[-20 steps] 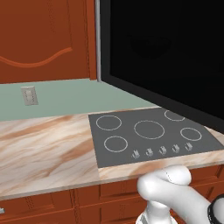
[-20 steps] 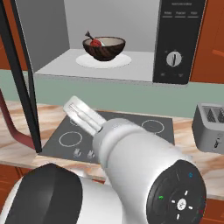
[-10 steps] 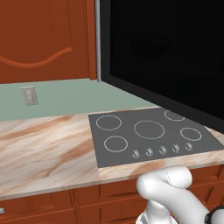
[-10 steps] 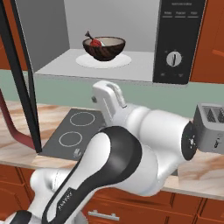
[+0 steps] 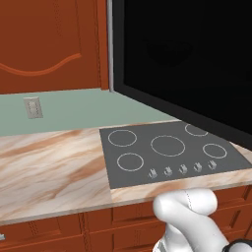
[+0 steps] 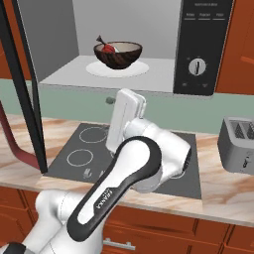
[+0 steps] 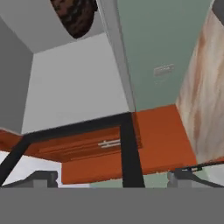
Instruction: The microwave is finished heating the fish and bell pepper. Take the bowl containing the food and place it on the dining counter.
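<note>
The bowl (image 6: 118, 53) sits on a pale round plate (image 6: 117, 68) inside the microwave (image 6: 149, 44), left of its control panel (image 6: 202, 47). In it lie the bell pepper (image 6: 106, 48) and a sliver of the fish (image 6: 101, 40), whose dark tail pokes above the rim.

Below the microwave a marble tabletop (image 5: 49, 167) carries a grey cooktop (image 5: 170, 152) with five rings and a row of knobs. Behind it runs a pale green wall (image 5: 69, 110) with a switch plate (image 5: 33, 107); red-brown cabinets (image 5: 49, 44) hang above and stand below.

The right base view looks into the lit microwave and takes in a toaster (image 6: 239, 145) to the right of the cooktop. From the left base view, the open microwave door (image 5: 192, 64) is a broad black pane hanging over the cooktop. The hand view catches the bowl's dark underside (image 7: 75, 15) at its top edge, with the door frame below.

The panel bears small pale lettering and a dial, too fine to read.

The end effector (image 7: 113, 179) has its fingertips (image 7: 43, 178) spread wide apart, holding nothing.
</note>
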{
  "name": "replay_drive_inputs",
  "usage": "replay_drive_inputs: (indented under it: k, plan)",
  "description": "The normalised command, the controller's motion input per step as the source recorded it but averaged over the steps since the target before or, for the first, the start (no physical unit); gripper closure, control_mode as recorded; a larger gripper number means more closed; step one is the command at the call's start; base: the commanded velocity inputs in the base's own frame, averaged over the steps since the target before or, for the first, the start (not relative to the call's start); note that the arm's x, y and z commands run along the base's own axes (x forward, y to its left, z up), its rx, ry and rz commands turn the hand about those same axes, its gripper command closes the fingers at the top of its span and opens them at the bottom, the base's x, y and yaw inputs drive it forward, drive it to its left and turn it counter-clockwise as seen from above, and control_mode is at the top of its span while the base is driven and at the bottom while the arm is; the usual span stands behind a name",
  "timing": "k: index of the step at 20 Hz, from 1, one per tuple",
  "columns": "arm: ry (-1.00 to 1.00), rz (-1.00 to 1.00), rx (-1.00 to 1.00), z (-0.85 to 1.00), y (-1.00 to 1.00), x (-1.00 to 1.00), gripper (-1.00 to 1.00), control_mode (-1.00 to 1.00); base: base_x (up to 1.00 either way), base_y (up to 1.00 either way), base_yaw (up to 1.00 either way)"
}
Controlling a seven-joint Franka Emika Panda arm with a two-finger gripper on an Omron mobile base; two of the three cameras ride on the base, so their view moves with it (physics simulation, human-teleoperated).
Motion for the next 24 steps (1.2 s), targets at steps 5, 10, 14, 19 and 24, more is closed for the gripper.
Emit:
replay_drive_inputs:
  k: [5,10,14,19,24]
  plan:
    - [0.29,0.41,0.34,0.19,0.42,0.04,-1.0,-1.0,0.0,0.0,0.0]
    - [0.19,0.42,0.08,0.36,0.44,-0.14,-1.0,-1.0,0.0,0.0,0.0]
    - [0.07,0.4,0.0,0.44,0.44,-0.62,-1.0,-1.0,0.0,0.0,0.0]
    - [-0.03,0.27,-0.02,0.32,0.72,-0.95,-1.0,-1.0,0.0,0.0,0.0]
    - [-0.11,0.16,0.0,0.05,0.98,-1.0,-1.0,-1.0,0.0,0.0,0.0]
